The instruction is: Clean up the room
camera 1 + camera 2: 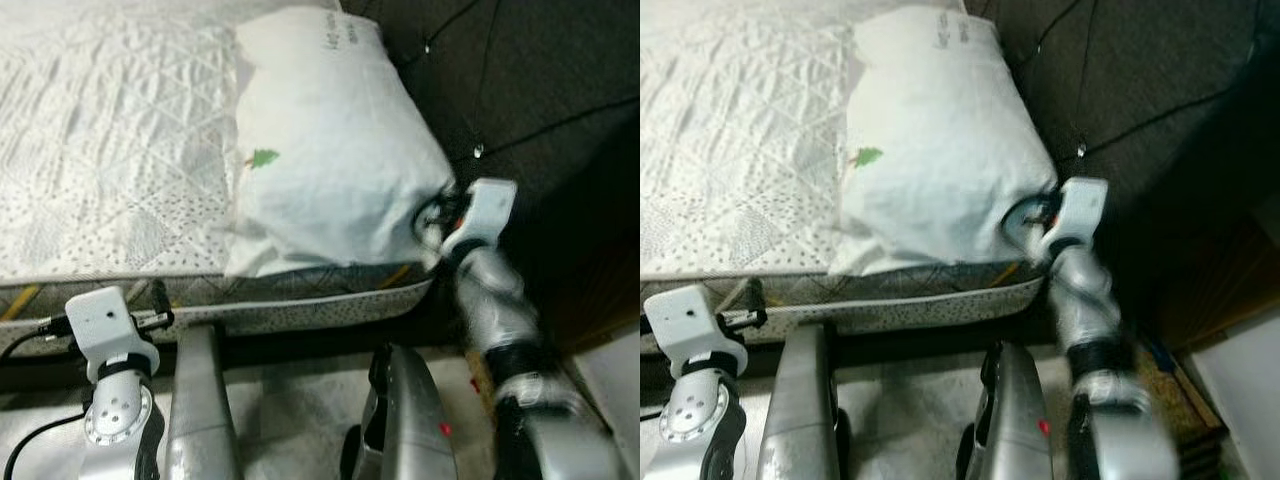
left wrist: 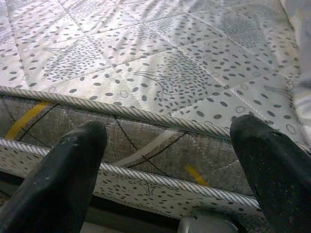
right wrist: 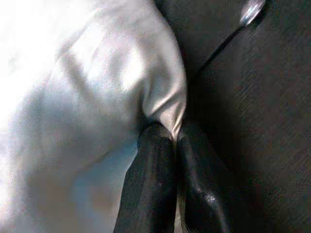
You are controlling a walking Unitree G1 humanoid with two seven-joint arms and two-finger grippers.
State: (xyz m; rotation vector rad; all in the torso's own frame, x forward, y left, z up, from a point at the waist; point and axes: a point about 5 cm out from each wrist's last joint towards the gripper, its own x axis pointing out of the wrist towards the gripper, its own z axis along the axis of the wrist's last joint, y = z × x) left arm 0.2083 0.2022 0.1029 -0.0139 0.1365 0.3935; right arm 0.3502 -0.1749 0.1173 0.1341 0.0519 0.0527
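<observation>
Right gripper (image 3: 176, 138): closed tight, pinching a fold at the corner of the pillow (image 1: 330, 150). Fingers (image 3: 150, 184) pressed together, white cloth caught between the tips. Reaching forward from the right arm (image 1: 500, 320), at the pillow's near right corner, beside the dark padded headboard (image 1: 540, 90).

Pillow: white, with a small green mark on its cover, lying on the bed (image 1: 110, 160) at the right side, against the headboard. Near edge hanging a little over the mattress edge (image 2: 146, 145).

Left gripper (image 2: 170, 141): wide open, holding nothing. Fingers (image 2: 68, 170) pointed at the side of the mattress, just below the quilted top with grey dotted pattern. Held low at the left, near the bed's edge, well apart from the pillow.

Below, pale floor (image 1: 300, 400) between the robot's silver legs.
</observation>
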